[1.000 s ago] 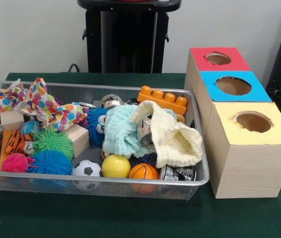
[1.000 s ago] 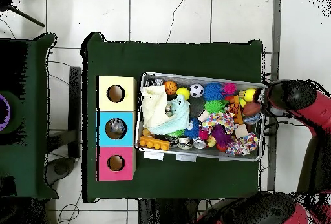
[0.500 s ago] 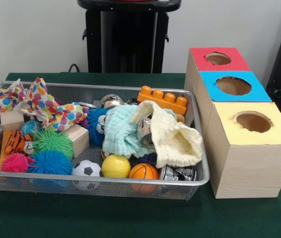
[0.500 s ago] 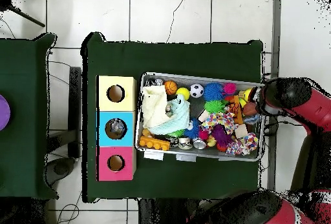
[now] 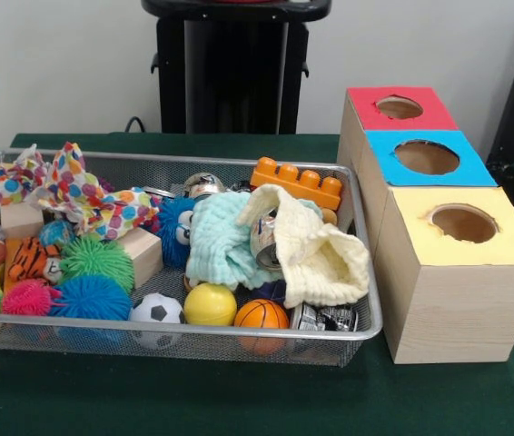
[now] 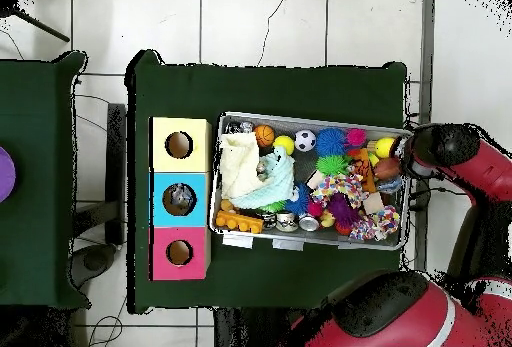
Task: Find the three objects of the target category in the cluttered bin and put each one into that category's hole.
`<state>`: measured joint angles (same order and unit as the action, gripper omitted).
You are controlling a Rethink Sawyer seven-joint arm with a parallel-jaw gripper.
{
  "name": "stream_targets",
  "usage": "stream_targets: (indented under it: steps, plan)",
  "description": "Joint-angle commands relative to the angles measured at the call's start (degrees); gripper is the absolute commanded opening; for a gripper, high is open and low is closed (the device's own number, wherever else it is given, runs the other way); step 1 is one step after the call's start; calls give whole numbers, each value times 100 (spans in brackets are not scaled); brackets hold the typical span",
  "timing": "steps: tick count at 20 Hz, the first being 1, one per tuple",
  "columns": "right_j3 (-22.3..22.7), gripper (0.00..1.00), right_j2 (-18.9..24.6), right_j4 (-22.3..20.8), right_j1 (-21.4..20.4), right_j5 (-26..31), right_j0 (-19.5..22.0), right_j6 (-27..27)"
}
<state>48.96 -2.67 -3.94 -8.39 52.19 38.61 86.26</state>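
I see the arm (image 6: 455, 153) only from overhead. Its end hangs over the short end of the bin (image 6: 310, 120), and the pincer (image 6: 412, 155) sits somewhere under that dark wrist; I can't tell whether it is open or closed, or whether it holds anything. The front camera shows nothing of it.

Closest to the pincer is a brown football (image 6: 387, 168), just inside the rim, with a yellow toy (image 6: 386, 147) beside it. A little further in lie the spotted cloth (image 5: 84, 195), the spiky balls (image 5: 93, 259) and the wood blocks (image 5: 139, 252).

Toward the middle, away from the pincer, a soccer ball (image 5: 157, 309), a yellow ball (image 5: 210, 304) and a basketball (image 5: 261, 314) sit in a row along one long wall. At the end furthest from the pincer a mint cloth (image 5: 221, 238) and a cream cloth (image 5: 325, 259) are heaped round a can (image 5: 266, 238), another can (image 5: 322, 317) lies at the corner, and an orange brick (image 5: 298, 182) rests against the other long wall.

Beyond that far end, well apart from the pincer, stand the three boxes, touching in a row: yellow (image 5: 420, 227), blue (image 5: 384, 150), red (image 5: 366, 98), each with a round hole on top. From overhead something grey (image 6: 179, 199) shows in the blue hole.
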Motion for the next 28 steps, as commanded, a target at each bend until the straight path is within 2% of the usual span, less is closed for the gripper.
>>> stream_targets:
  steps: [1,3,5,9,12,16,21,28]
  plan:
    - [-86,0,94,-1,691,-550,166,1107]
    - [53,0,25,31,552,-427,123,1120]
    - [366,0,-98,51,241,-280,20,1224]
    - [1392,0,-336,159,-650,-124,-255,1541]
    - [1902,0,-555,251,-1183,33,-478,1729]
    - [1977,0,-760,343,-1438,338,-649,1774]
    - [1981,0,-830,500,-1499,538,-727,1800]
    - [2096,0,-911,756,-1414,377,-798,1862]
